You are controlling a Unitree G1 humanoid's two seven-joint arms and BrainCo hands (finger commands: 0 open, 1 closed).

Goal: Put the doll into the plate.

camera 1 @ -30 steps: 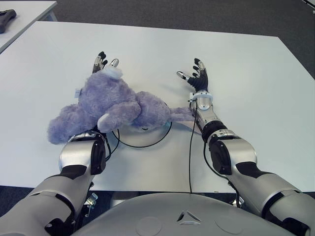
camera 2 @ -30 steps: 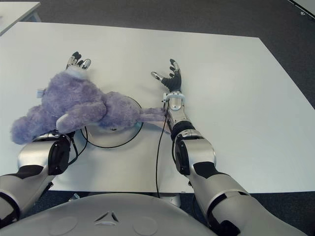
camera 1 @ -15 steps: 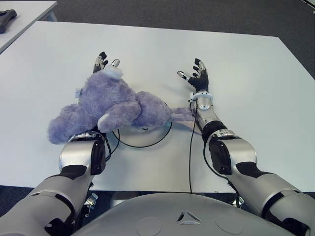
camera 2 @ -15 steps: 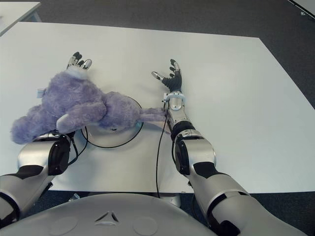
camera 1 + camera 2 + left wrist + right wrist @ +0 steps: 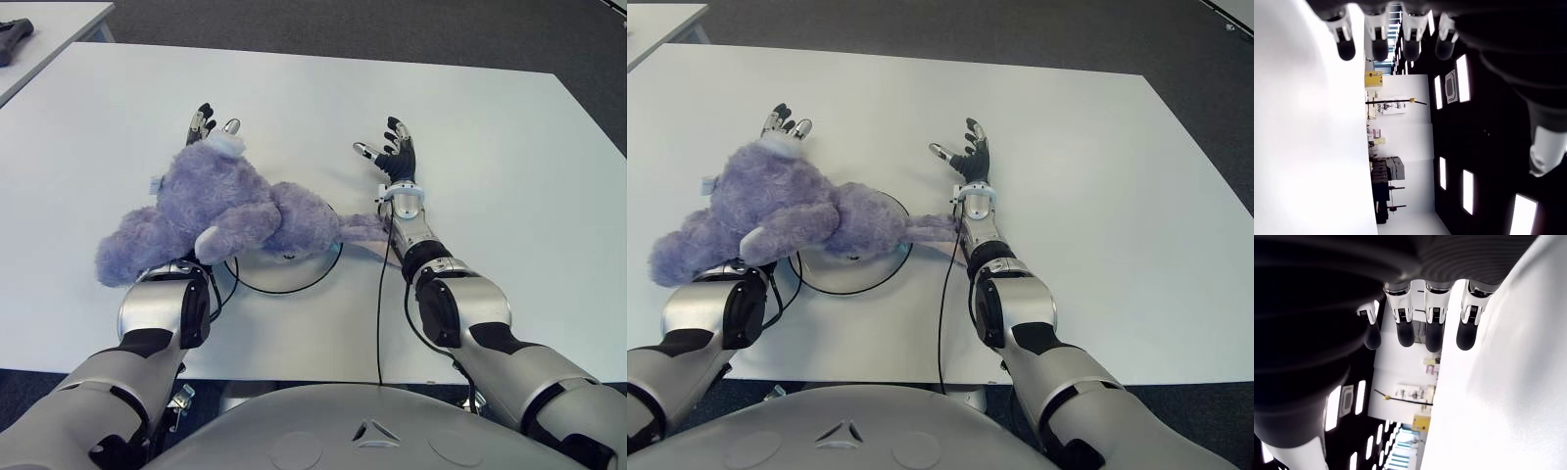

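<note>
While the doll (image 5: 220, 211) lies draped over the left forearm and across the plate (image 5: 294, 274), neither hand grips it. Its long axis runs from about 8 o'clock to 3 o'clock in the eye views: the bulky end hangs over the left forearm, outside the plate rim, the middle covers the plate, and the long ears reach toward the right wrist and appear to touch it.

The left hand (image 5: 210, 125) shows beyond the doll at 12 o'clock from it, fingers extended and spread; the left wrist view confirms straight fingers with nothing between them. The right hand (image 5: 391, 154) shows at 2 o'clock from the plate, fingers likewise spread and empty, as the right wrist view confirms.

From the left hand, the doll lies at 6 o'clock, behind the palm and on top of the arm. From the right hand, the doll lies at 8 o'clock. The left arm is the nearer one, since it carries part of the doll's weight.

Judgement: the doll is only partly in the plate. The heavy end at 8 o'clock needs to shift toward 3 o'clock to sit inside the rim. The left forearm under the doll is the main obstruction. A dark object (image 5: 15, 39) sits on a separate surface at 10 o'clock, well apart. The main surface (image 5: 490, 137) carries nothing else near the plate.
</note>
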